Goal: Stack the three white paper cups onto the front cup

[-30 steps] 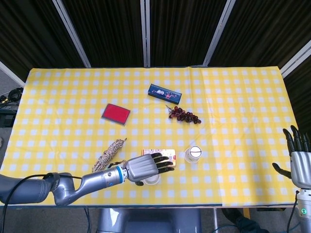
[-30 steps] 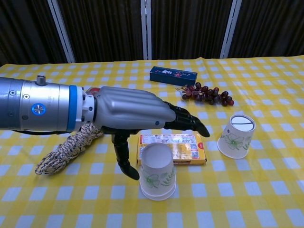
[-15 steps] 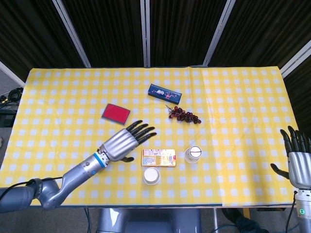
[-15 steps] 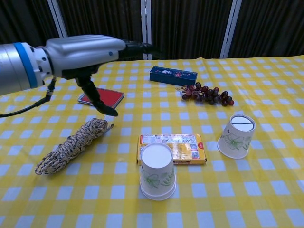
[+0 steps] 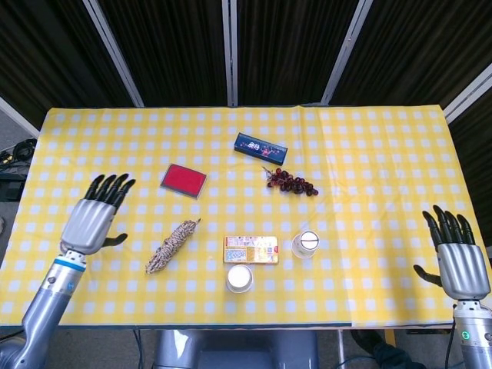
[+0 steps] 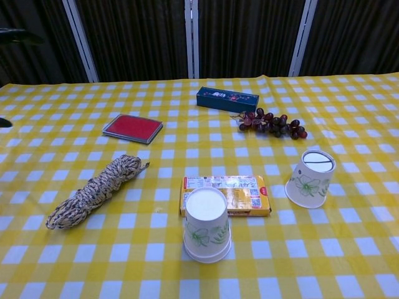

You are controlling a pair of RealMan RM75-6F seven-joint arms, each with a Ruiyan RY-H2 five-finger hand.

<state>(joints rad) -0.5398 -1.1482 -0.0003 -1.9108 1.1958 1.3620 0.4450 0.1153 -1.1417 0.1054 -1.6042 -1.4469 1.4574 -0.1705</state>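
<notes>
Nearest my left hand (image 5: 94,221), just to its right, lies a coiled bundle of braided rope (image 5: 172,246) on the yellow checked worktop (image 5: 369,154). Beyond the rope, further from me, sits a flat red case (image 5: 184,180). Further right, midway between my two hands, a flat orange packet (image 5: 250,249) lies lengthwise. Behind it rests a bunch of dark grapes (image 5: 291,182), and just beyond those a long blue box (image 5: 260,144). All of these sit well away from my right hand (image 5: 458,260).

On the desk (image 5: 369,154), the front cup (image 6: 206,225) stands upside down just before the snack box (image 6: 225,195), another cup (image 6: 310,178) to its right, rope (image 6: 95,192) left, grapes (image 6: 270,123) and case (image 6: 227,98) behind.
</notes>
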